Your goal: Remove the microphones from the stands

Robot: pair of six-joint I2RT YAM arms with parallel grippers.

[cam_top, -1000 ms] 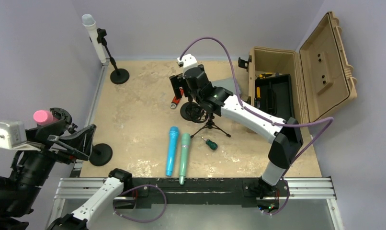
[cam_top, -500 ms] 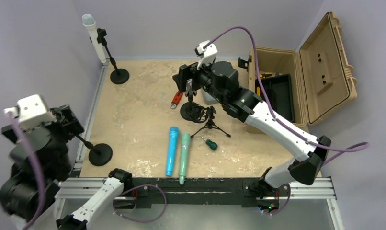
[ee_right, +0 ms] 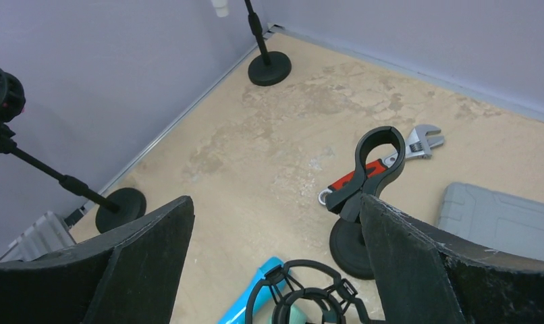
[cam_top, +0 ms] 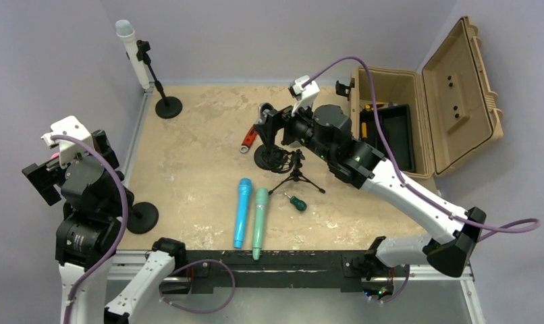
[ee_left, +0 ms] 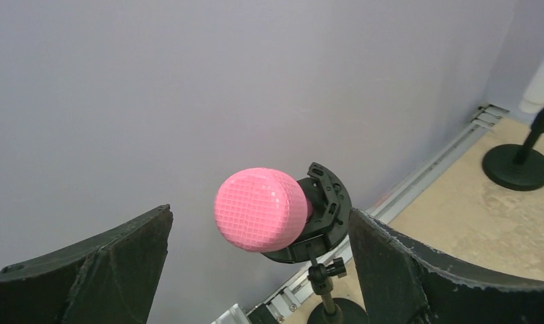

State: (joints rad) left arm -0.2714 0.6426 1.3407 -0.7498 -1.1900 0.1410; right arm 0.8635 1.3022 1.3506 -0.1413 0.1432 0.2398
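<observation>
Lilac walls all round and a blotchy beige desk [cam_top: 188, 169]. What's changed in the last second: the left arm swings round at the lower left of the top view and its gripper now sits lower. The left gripper [ee_left: 260, 214] is pointed straight at the pink microphone [ee_left: 256, 202]. Its fingers are spread wide, one either side of the pink head, not touching it and holding nothing. The mic sits in its clip [ee_left: 327, 202] on the stand at the left edge of the desk, so I'd say nothing is removed yet. This looks like the line-up before a grab. Meanwhile the right arm lifts and stretches out. The right gripper [ee_right: 276, 202] hangs wide open and empty over the bare clip stand [ee_right: 370, 169] mid-desk.

Counts:
- **Microphones:** four. The pink one, a white microphone [cam_top: 129, 44] on its stand upper left, and a blue microphone [cam_top: 242, 212] and green microphone [cam_top: 259, 223] lying side by side lower centre.
- **Stands:** four. Two loaded, the bare clip one, and a small tripod [cam_top: 296, 177].
- **Everything else:** one red-handled wrench [cam_top: 248, 142], one screwdriver [cam_top: 296, 201], one open tan toolbox [cam_top: 458, 88] at the right, one grey case [ee_right: 499, 216].
</observation>
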